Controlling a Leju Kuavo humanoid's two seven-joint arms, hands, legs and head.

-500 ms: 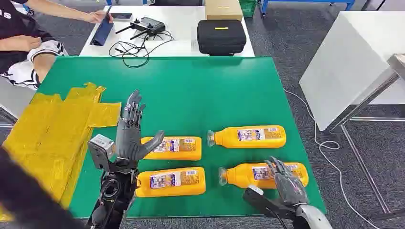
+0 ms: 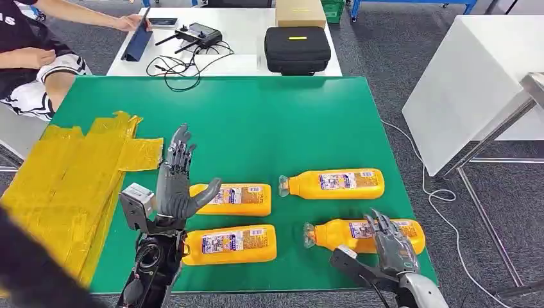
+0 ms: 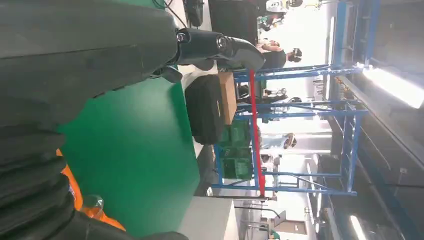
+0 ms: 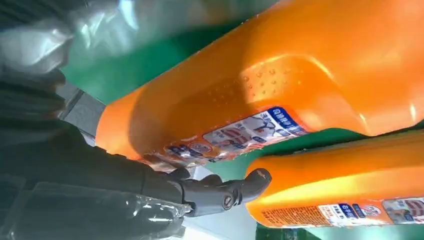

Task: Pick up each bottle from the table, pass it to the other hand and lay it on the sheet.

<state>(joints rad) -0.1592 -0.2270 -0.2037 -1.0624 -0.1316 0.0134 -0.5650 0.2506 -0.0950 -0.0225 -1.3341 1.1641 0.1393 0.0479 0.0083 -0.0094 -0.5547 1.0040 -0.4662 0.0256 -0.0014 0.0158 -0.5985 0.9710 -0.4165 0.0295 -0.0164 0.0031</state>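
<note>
Four orange bottles lie on their sides on the green tabletop (image 2: pixel 269 122), in two rows of two: far-left bottle (image 2: pixel 237 199), far-right bottle (image 2: pixel 337 183), near-left bottle (image 2: pixel 231 244) and near-right bottle (image 2: pixel 349 233). One yellow sheet (image 2: pixel 70 173) is spread over the tabletop's left edge. The left hand (image 2: pixel 174 183) stands upright beside the far-left bottle, fingers apart, holding nothing. The right hand (image 2: pixel 392 247) lies over the base end of the near-right bottle, fingers draped on it; whether it grips cannot be told. Beyond is a white table (image 2: pixel 250 63) with a black case (image 2: pixel 297 49) and a seated person (image 2: pixel 32 58); the floor (image 2: pixel 385 58) is grey carpet.
</note>
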